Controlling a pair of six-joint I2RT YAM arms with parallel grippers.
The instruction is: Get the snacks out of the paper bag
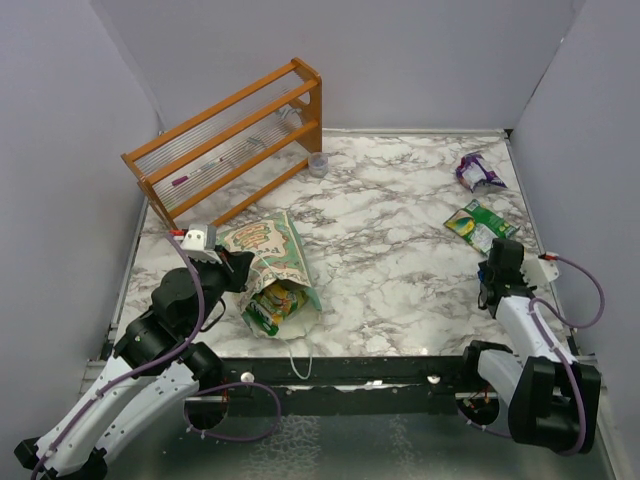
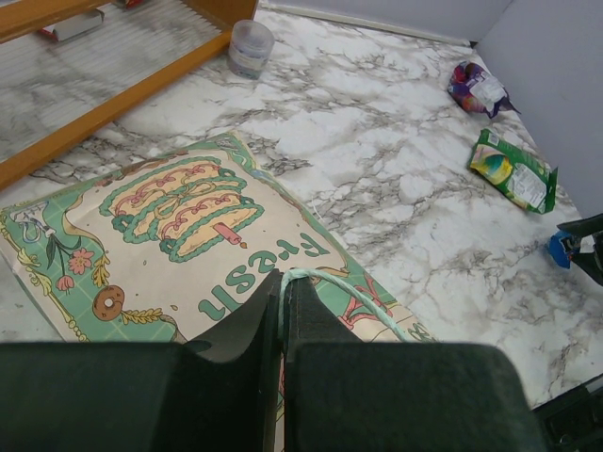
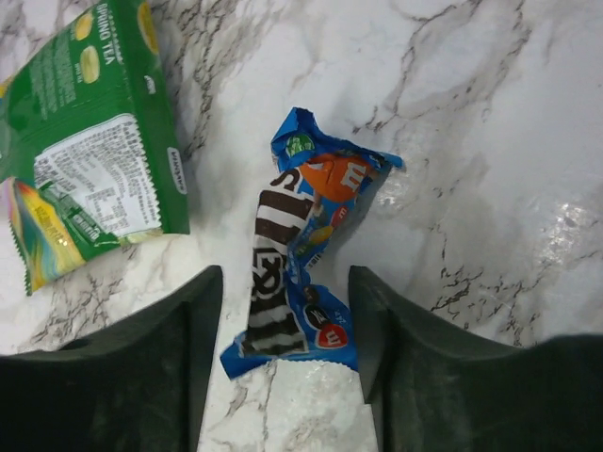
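Observation:
The green paper bag lies on its side at the table's near left, printed front up, mouth toward the near edge with a green-yellow packet showing inside. My left gripper is shut on the bag's pale green string handle. My right gripper is open, jaws either side of a blue packet lying on the marble. A green packet and a purple packet lie on the right side. The green packet also shows in the right wrist view.
An orange wooden rack stands tilted at the back left. A small clear cup sits beside it. Grey walls enclose the marble table on three sides.

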